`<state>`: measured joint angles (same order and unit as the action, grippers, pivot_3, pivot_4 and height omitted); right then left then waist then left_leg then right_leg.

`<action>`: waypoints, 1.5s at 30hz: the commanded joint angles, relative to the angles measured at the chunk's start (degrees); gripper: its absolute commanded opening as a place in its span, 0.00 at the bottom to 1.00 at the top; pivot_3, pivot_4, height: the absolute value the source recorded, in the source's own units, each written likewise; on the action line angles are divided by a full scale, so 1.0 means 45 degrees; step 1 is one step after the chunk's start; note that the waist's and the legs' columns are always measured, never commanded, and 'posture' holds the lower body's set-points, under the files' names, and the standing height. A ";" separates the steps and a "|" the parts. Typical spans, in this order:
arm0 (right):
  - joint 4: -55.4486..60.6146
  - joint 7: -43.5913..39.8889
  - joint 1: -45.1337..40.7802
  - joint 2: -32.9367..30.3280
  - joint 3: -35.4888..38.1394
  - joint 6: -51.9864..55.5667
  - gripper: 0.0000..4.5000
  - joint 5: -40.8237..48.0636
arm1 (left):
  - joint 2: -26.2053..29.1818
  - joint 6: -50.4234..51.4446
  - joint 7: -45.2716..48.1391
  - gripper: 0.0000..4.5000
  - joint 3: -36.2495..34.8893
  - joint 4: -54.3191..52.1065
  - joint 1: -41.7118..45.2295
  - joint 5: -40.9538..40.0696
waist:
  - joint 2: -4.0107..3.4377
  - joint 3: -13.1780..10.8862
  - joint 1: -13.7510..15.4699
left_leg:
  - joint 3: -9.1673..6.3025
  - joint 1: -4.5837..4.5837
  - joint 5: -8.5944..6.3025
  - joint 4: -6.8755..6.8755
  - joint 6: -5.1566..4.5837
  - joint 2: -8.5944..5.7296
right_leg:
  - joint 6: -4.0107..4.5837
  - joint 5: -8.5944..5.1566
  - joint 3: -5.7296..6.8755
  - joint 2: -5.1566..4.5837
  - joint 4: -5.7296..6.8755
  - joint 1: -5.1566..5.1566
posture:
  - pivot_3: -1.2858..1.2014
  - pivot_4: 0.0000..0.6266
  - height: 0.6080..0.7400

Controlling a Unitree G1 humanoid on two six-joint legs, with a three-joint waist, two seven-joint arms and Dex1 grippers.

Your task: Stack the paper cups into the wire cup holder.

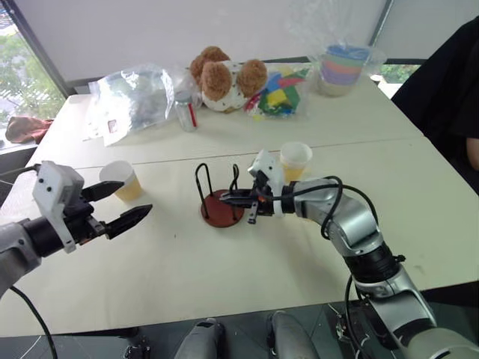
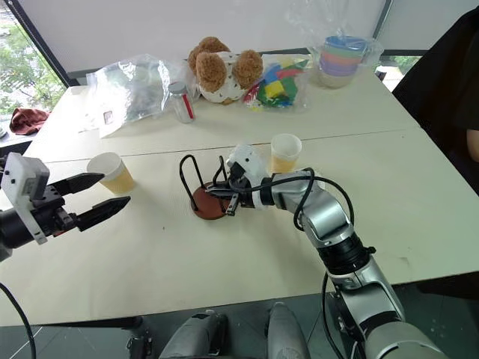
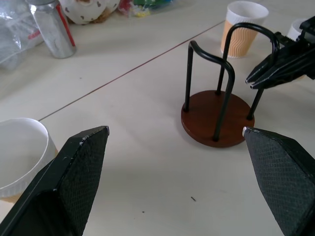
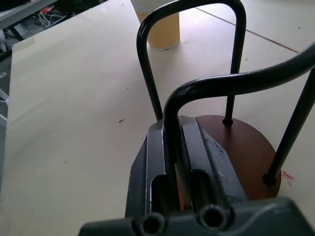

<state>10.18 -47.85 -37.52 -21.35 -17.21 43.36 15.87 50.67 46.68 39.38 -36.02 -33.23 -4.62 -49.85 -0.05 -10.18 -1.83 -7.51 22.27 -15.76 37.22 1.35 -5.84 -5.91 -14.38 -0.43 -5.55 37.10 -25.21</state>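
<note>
The wire cup holder (image 1: 222, 204), black wire loops on a dark red disc base, stands mid-table. My right gripper (image 1: 227, 198) reaches in from the right and is shut on one of its wire loops; in the right wrist view the wire (image 4: 171, 113) runs between the closed fingers (image 4: 206, 157). One paper cup (image 1: 296, 160) stands just behind that gripper. Another paper cup (image 1: 122, 179) stands to the left, just beyond my left gripper (image 1: 135, 200). That gripper hovers open and holds nothing, level with the holder (image 3: 216, 118).
Along the table's far side are a crumpled clear plastic bag (image 1: 135, 93), a small bottle (image 1: 187, 110), a plush bear (image 1: 222, 78), a bag of colourful blocks (image 1: 278, 93) and a wrapped pastel cup stack (image 1: 343, 66). A person in black (image 1: 449, 97) sits at the right.
</note>
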 commanded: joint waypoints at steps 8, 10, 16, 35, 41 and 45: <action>0.2459 -0.1394 0.0604 -0.2573 0.0230 0.0814 0.93 0.0732 | 0.0135 -0.0468 0.0332 1.00 0.0642 0.0291 0.0768 0.0163 | 0.0014 0.0006 0.0288 | 0.0006 0.0004 -0.0001 0.0006 -0.0001 -0.0003 | 0.0000 0.0000 -0.0001 -0.0003 -0.0017 0.0010 | 0.52 0.24 1.00; 0.3084 -0.1847 0.0675 -0.3512 0.0702 0.1200 0.93 0.1165 | 0.0223 -0.0489 0.0522 1.00 0.0743 0.0393 0.0844 0.0155 | 0.0021 0.0006 0.0273 | 0.0007 0.0005 -0.0008 0.0007 -0.0015 -0.0006 | -0.0001 0.0000 -0.0001 -0.0006 -0.0025 0.0015 | 0.52 0.24 1.00; 0.3504 -0.4018 -0.0272 -0.6671 0.1957 0.1038 0.93 0.1998 | 0.1000 -0.0406 0.1466 1.00 0.1465 0.0652 0.1456 0.0261 | 0.0027 0.0000 0.0258 | 0.0016 0.0003 -0.0030 0.0008 -0.0053 0.0002 | -0.0001 0.0000 0.0002 -0.0002 -0.0024 0.0015 | 0.52 0.24 1.00; -0.0333 -0.7173 -0.0888 -0.9295 0.0652 -0.2607 0.93 -0.0852 | 0.2024 0.0031 0.2335 1.00 0.4369 -0.0054 0.4030 0.0002 | 0.0034 -0.0006 0.0227 | 0.0150 0.0002 -0.0018 0.0005 -0.0030 0.0052 | -0.0005 0.0001 -0.0075 0.0017 -0.0024 -0.0026 | 0.52 0.24 1.00; -0.0562 -0.6864 -0.0386 -0.8565 0.0278 -0.2912 0.74 -0.1412 | 0.2226 -0.0610 0.2633 1.00 0.3849 0.0594 0.3638 0.0963 | 0.0036 -0.0005 0.0268 | 0.0172 0.0002 -0.0020 0.0019 -0.0032 0.0051 | -0.0006 0.0003 -0.0094 0.0017 -0.0024 -0.0025 | 0.52 0.24 1.00; -0.1211 -0.6806 -0.0560 -0.8324 0.0118 -0.3437 0.28 -0.1928 | 0.2267 -0.0732 0.2745 1.00 0.3638 0.0695 0.3372 0.1214 | 0.0036 -0.0006 0.0264 | 0.0180 0.0002 -0.0020 0.0018 -0.0033 0.0051 | -0.0005 0.0004 -0.0101 0.0017 -0.0023 -0.0030 | 0.52 0.24 1.00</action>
<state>4.89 -78.59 -38.75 -59.11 -17.52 29.11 7.93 59.95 44.46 51.33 -17.06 -29.70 10.50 -45.06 0.11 -10.21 -0.64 -6.70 22.28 -15.85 37.30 1.20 -5.62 -5.93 -14.36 -0.88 -5.47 36.99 -25.34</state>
